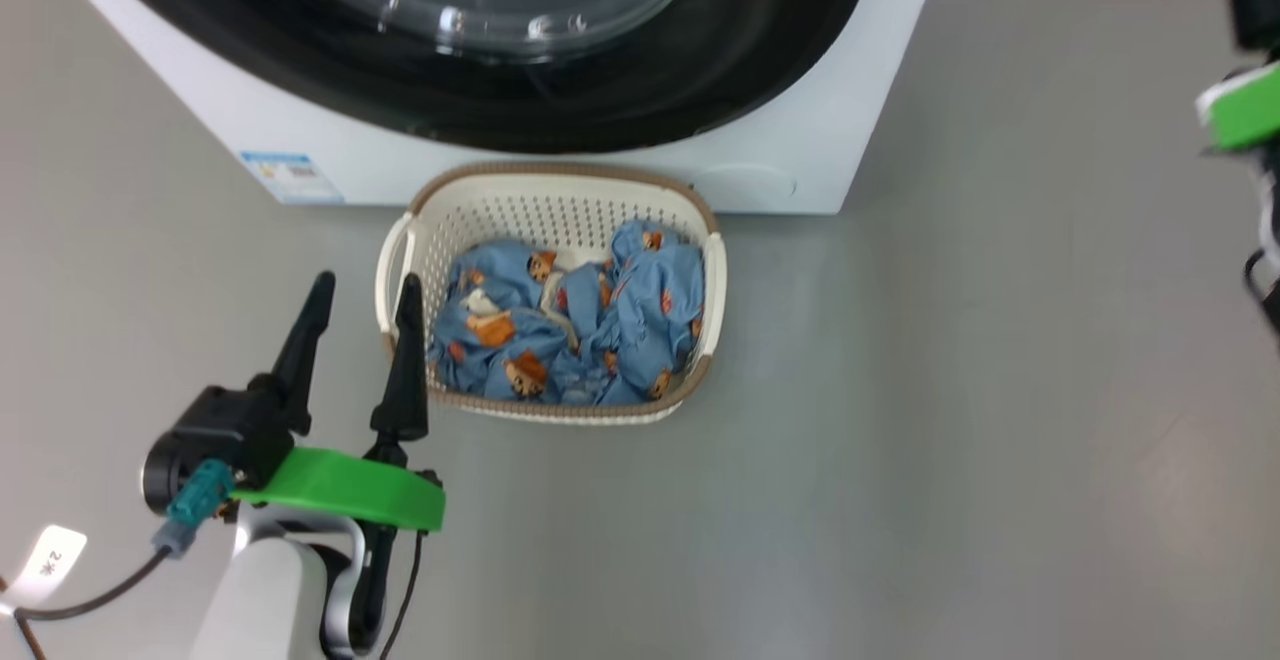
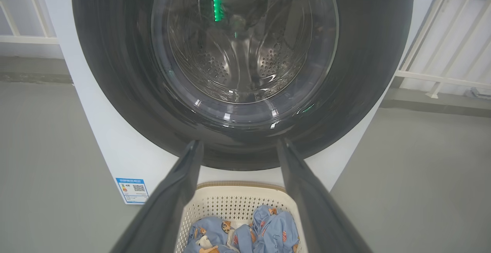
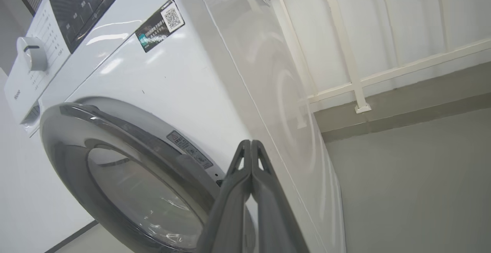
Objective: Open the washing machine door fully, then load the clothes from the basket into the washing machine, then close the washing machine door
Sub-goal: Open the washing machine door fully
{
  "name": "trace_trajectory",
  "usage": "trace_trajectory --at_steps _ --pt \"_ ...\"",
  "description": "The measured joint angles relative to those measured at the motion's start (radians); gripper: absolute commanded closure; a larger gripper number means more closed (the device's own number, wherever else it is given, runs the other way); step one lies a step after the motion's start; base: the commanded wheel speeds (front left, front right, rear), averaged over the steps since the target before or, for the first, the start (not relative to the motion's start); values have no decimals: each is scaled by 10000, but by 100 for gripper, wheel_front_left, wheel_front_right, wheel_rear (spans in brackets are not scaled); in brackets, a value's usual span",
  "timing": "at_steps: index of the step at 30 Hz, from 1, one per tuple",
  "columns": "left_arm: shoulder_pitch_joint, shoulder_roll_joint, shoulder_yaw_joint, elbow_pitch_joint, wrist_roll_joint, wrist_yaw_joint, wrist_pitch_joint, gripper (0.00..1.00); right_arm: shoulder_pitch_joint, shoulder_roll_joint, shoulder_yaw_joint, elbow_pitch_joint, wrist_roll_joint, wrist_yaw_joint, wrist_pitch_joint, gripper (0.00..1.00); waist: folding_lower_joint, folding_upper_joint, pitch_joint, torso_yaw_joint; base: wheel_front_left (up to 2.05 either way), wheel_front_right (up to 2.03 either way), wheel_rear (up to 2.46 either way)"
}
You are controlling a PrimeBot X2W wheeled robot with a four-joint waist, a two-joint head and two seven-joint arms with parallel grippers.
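1. Left gripper [image 1: 365,283] jaws are standing wide apart with nothing between them; right gripper [image 3: 251,142] jaws are pressing together, empty too.
2. The basket [image 1: 560,175] is sitting on the floor [image 1: 900,440] right at the front of the washing machine [image 1: 250,110], its long axis running side to side along it.
3. The clothes [image 1: 600,330] are lying bunched up inside it.
4. The washing machine door [image 1: 500,110] is sitting shut, glass facing out into the room.
5. The left gripper is hovering just beside the basket's left end, pointing at the machine; the right one is pointing up along the machine's right front edge.
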Motion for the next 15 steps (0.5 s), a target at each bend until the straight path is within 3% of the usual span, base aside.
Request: trace_trajectory --at_steps 8,15 --pt "-328 -4 -176 -270 -221 173 0 0 -1161 -332 451 343 2512 0 1670 100 0 0 789 335 0 0 0" --pt "-550 -10 -416 -353 -401 336 0 0 -2316 -201 447 773 4366 0 3020 100 0 0 1421 621 0 0 0"
